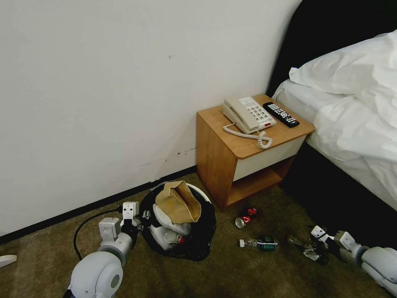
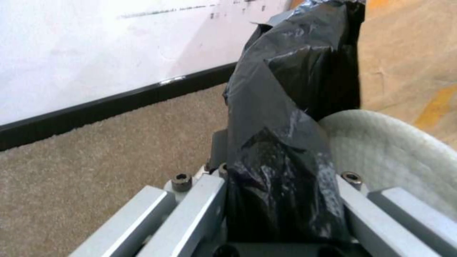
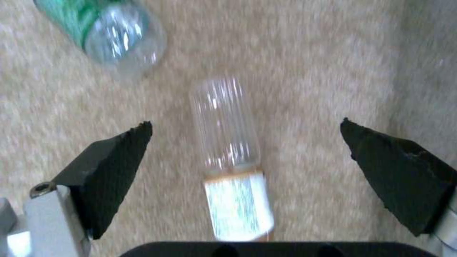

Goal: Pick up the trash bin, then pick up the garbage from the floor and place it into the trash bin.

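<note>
Wall on the left, bed (image 1: 351, 103) at far right, wooden nightstand (image 1: 244, 153) between them carrying a beige telephone (image 1: 248, 114) and a black remote (image 1: 281, 114). Carpet (image 1: 248, 273) throughout.

Trash bin (image 1: 198, 192): on the floor near the wall, left of the nightstand, black liner spilling over its rim. Already loaded with a brown paper bag (image 1: 178, 203) and white slippers (image 1: 167, 225).

Left gripper (image 1: 138, 221): at the bin's left edge, clamped on a fold of the black liner (image 2: 281, 171), which runs up between its fingers (image 2: 190, 214). Bin is held by the liner only.

Right gripper (image 1: 312, 248): low over the carpet at near right, jaws wide, nothing held. Between its pads (image 3: 114, 157) lies a clear plastic bottle (image 3: 228, 142), lengthwise along the gripper's axis, label end nearest the palm.

Remaining garbage: green-labelled bottle (image 1: 262, 243) just left of the right gripper; red can (image 1: 247, 216) beyond it, near the nightstand's foot.

Step in hand, as I judge it: grasp the clear bottle. Notes for doing it well: lower until the pads straddle the barrel below its widest line, close squarely across it, not too hard, as thin plastic may buckle or squirt out. Keep the left grip steady so the bin mouth stays open.
</note>
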You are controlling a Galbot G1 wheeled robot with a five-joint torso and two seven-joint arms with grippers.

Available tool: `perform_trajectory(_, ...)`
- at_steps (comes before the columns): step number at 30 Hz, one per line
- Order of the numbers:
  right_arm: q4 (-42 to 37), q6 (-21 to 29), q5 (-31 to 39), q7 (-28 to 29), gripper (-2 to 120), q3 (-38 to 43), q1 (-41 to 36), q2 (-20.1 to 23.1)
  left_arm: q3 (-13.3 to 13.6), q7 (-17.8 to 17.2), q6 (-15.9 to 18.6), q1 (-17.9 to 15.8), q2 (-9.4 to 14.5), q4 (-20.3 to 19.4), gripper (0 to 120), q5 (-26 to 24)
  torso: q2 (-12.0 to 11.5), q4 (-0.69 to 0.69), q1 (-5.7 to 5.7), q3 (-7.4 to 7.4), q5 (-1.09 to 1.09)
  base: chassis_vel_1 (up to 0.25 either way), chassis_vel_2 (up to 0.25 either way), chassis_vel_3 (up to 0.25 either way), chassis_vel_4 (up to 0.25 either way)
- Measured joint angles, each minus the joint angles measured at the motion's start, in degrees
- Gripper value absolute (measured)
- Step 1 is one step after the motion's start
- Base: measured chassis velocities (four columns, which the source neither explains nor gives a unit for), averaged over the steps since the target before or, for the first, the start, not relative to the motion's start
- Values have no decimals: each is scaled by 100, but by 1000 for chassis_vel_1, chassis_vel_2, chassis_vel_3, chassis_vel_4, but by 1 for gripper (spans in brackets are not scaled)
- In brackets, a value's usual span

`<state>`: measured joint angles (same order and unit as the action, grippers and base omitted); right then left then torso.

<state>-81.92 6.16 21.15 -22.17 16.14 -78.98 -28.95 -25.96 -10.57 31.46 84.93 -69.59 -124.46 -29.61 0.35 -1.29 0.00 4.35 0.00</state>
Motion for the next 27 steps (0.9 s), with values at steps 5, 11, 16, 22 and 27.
perform_trajectory(5, 146, 56, 59, -49, 100, -3, 17, -17, 9, 14, -25, -8, 14, 29, 4, -18, 0, 0, 0, 0, 0, 0, 0, 0, 0)
perform_trajectory(11, 339, 86, 84, -70, 100, -63, 123, -99, 22, 58, -59, -4, 27, 57, 4, -19, 0, 0, 0, 0, 0, 0, 0, 0, 0)
perform_trajectory(16, 557, 83, 78, -65, 100, -141, 275, -249, 20, 68, -83, 31, 56, 58, 4, -18, 0, 0, 0, 0, -1, 0, 0, 0, 0)
perform_trajectory(22, 968, 14, -33, -49, 100, -385, 673, -626, 16, 68, -94, 69, 90, 26, 4, -18, 1, 2, 0, 0, -1, 0, 0, 0, 0)
perform_trajectory(27, 1204, 4, -212, 9, 100, -557, 889, -863, 24, 67, -106, 104, 89, 9, 4, -7, 1, 0, 0, 0, -2, 0, 0, 0, 0)
